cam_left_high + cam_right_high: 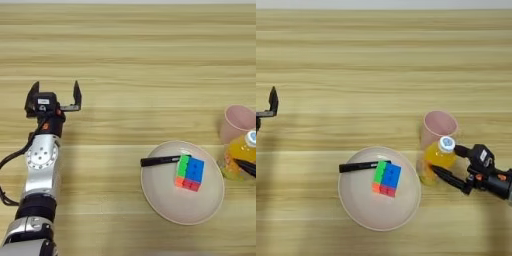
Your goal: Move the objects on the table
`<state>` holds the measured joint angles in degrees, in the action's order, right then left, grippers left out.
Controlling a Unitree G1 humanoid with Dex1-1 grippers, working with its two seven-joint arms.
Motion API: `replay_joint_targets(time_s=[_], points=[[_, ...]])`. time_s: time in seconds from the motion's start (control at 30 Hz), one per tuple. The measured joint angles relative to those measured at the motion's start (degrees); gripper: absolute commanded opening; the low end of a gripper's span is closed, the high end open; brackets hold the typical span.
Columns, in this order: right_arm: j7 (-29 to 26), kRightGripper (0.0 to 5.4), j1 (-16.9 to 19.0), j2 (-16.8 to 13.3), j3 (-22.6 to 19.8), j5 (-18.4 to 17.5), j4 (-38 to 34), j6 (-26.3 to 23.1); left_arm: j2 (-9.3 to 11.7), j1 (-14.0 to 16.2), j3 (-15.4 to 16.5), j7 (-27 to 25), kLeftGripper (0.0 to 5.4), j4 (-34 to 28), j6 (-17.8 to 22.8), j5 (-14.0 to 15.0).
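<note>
**Right end effector moving the juice bottle toward the cup**

Right end effector (450,161) is sitting spread around the juice bottle (437,159), one finger by the cap, one low along the body; already gripping it. Pink cup (438,127) is standing just beyond it. Marker pen (358,166) is lying to its left on the plate (363,212), beside the puzzle cube (386,178). Left end effector (54,97) is idling spread, well apart, over the worktop (140,55). Next, likely: setting the bottle down beside the cup.

A light wooden table (130,55) is showing horizontal plank grain. A small orange juice bottle (437,159) is wearing a white cap, beside a plain pink cup (438,127). A slim black marker pen (160,160) and a green, blue, orange and red puzzle cube (189,172) are lying on a pale cream round plate (165,202).
</note>
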<state>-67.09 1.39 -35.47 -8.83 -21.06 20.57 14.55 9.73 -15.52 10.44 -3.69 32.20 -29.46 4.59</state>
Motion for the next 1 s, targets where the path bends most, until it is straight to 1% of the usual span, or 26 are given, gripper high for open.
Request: replay_joint_targets(time_s=[0.27, 0.5, 0.7, 0.93, 0.97, 1.0], points=[[0.21, 3.49, -0.24, 0.01, -0.17, -0.1, -0.32, -0.25, -0.14, -0.12, -0.11, 0.28, 5.4, 0.01, -0.02, -0.21], [0.45, 3.49, -0.85, 0.04, -0.15, 0.62, 2.09, 0.09, -0.14, -0.16, -0.12, 0.32, 5.4, 0.04, -0.04, -0.39], [1.34, 3.49, -1.24, 0.36, 0.4, 2.78, 5.18, 2.01, -0.13, -0.17, -0.08, 0.3, 5.4, 0.03, -0.05, -0.39], [1.73, 3.48, -2.61, 1.12, 1.14, 3.03, 7.15, 4.04, -0.1, -0.2, -0.05, 0.29, 5.4, 0.05, -0.05, -0.39], [1.74, 3.77, -2.67, 1.22, 1.21, 3.03, 7.25, 4.21, -0.1, -0.21, -0.05, 0.29, 5.4, 0.07, -0.05, -0.39], [1.74, 3.88, -2.69, 1.51, 1.45, 3.01, 7.37, 4.73, -0.1, -0.23, -0.05, 0.29, 5.4, 0.14, -0.05, -0.39]])
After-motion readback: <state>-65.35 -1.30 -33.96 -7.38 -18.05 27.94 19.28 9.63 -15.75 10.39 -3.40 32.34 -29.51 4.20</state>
